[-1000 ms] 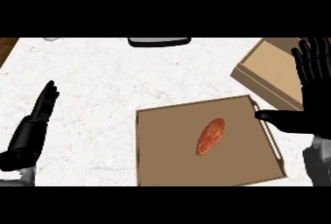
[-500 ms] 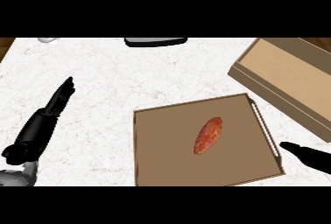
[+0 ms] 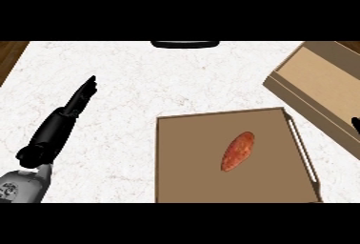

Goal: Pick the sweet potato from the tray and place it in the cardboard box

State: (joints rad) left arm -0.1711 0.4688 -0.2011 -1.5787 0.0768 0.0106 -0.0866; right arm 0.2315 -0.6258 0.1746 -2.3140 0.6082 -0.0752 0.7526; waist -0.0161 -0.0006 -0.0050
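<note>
Now you see the sweet potato [image 3: 238, 150] lying on the tray [image 3: 190, 181], cardboard box [image 3: 309, 81] beside; left hand [image 3: 67, 116] released, fingers straight over the desk [image 3: 126, 86]; right hand [image 3: 355, 125] barely showing, state unclear.

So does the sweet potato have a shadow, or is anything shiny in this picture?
In the head view, the sweet potato casts only a faint dark edge on the brown tray; light is even and flat, the white counter shows no glare, and the tray's pale handle is brightest.
</note>
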